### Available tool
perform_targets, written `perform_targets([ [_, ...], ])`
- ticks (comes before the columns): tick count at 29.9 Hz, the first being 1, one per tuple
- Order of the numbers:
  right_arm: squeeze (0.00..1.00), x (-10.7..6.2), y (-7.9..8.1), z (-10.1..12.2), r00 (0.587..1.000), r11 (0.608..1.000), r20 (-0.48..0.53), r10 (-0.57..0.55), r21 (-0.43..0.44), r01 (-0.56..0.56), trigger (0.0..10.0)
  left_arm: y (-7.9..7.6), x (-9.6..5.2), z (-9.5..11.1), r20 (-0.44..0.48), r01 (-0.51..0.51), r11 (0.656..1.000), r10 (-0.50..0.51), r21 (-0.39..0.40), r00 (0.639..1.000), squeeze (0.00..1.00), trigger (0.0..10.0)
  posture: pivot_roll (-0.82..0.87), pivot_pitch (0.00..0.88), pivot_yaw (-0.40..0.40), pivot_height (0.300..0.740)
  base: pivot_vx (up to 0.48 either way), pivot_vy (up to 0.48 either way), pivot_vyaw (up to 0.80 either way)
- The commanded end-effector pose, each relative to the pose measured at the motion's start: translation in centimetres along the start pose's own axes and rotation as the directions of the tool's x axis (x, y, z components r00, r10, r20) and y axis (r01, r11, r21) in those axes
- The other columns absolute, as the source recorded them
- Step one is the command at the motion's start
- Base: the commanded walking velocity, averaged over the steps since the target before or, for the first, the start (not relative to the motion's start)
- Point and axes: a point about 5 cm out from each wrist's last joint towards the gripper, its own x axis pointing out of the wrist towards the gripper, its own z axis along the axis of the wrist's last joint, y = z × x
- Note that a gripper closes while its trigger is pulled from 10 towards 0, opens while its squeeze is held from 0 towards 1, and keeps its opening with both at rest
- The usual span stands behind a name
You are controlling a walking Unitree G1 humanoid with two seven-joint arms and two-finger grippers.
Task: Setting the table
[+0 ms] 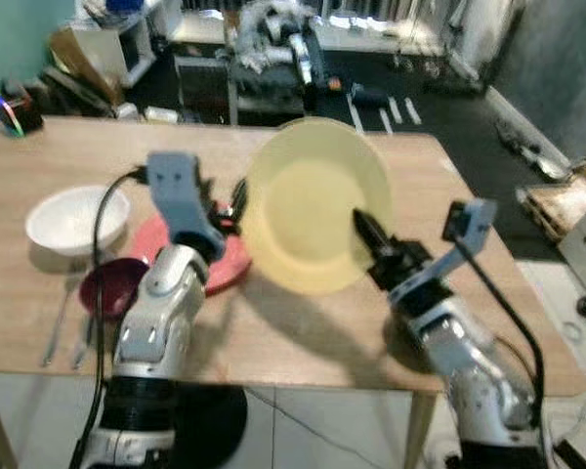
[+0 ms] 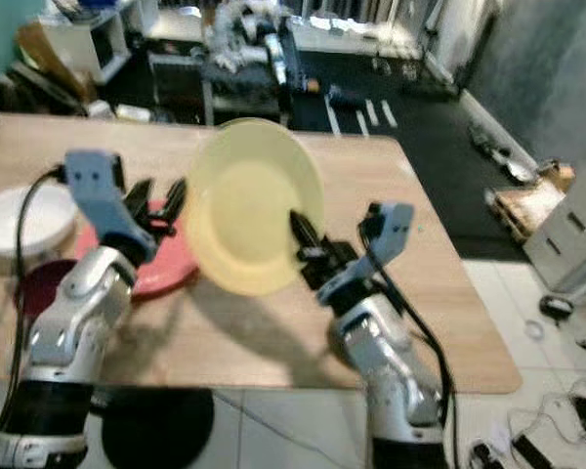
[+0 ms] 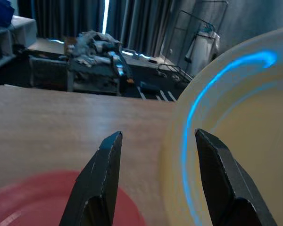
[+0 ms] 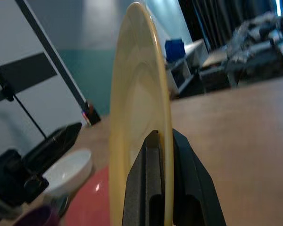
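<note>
A yellow plate (image 1: 313,200) is held on edge above the middle of a wooden table (image 1: 488,293), pinched at its rim by the right gripper (image 1: 369,234), whose two black fingers are closed tight on either side of the rim, as the right wrist view makes plain. The plate is tilted nearly upright, its hollow face turned toward the robot, clear of the tabletop.

The left gripper (image 1: 230,210) is poised just beside the plate's left edge, above a red plate (image 1: 230,264) that lies flat on the table; its fingers (image 3: 101,183) are spread apart and nothing is held between them. A white bowl (image 1: 76,217) is set near the table's left end, a dark maroon bowl (image 1: 107,286) sits in front of it, touching or overlapping the red plate's near edge, and cutlery (image 1: 63,327) is laid on the wood beside that. Cluttered shelving and a dark floor are seen beyond the far edge.

The step in hand is judged to be the carrying of the yellow plate to its place setting, with the plate lifted but not yet laid. For the next move, the plate would need to be levelled, brought over a bare stretch of wood on the right and lowered flat before the grip is released; a hand-over to the open left claw is also possible.
</note>
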Motion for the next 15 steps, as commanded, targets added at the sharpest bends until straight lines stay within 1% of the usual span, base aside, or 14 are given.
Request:
perform_targets([
  [1,0.0,0.0,-0.2,-0.1,1.0,1.0,0.001,-0.016,-0.011,0.016,10.0,0.3,-0.6,-0.6,-0.025,0.013,1.0,-0.013,0.002,1.0,0.0,10.0,-0.06,0.0,0.034,0.74,0.0,0.0,0.0],
  [5,0.0,0.0,-0.9,0.0,0.999,0.999,-0.003,-0.044,-0.018,0.044,10.0,0.3,-1.3,-0.6,-0.035,0.071,0.997,-0.071,0.007,0.997,0.0,10.0,-0.06,0.0,0.035,0.74,0.0,0.0,0.0],
  [7,0.0,-0.1,-1.6,-0.4,0.997,0.997,-0.032,-0.072,-0.026,0.072,10.0,0.6,-1.8,-0.4,-0.036,0.089,0.996,-0.088,0.015,0.995,0.0,10.0,-0.05,0.0,0.036,0.74,0.0,0.0,0.0],
  [10,0.0,-0.2,-2.3,-0.9,0.992,0.994,-0.061,-0.108,-0.036,0.106,10.0,0.9,-2.1,-0.2,-0.034,0.095,0.995,-0.095,0.024,0.995,0.0,10.0,-0.05,0.0,0.036,0.74,0.0,0.0,0.0],
  [13,0.0,0.1,-3.2,-1.5,0.982,0.984,-0.076,-0.175,-0.053,0.171,10.0,1.0,-2.4,0.2,-0.025,0.101,0.995,-0.1,0.022,0.995,0.0,10.0,-0.04,0.0,0.033,0.74,0.0,0.0,0.0],
  [15,0.0,0.2,-3.4,-1.5,0.979,0.981,-0.077,-0.19,-0.057,0.185,10.0,1.0,-2.4,0.3,-0.023,0.103,0.995,-0.102,0.02,0.994,0.0,10.0,-0.04,0.0,0.033,0.74,0.0,0.0,0.0],
])
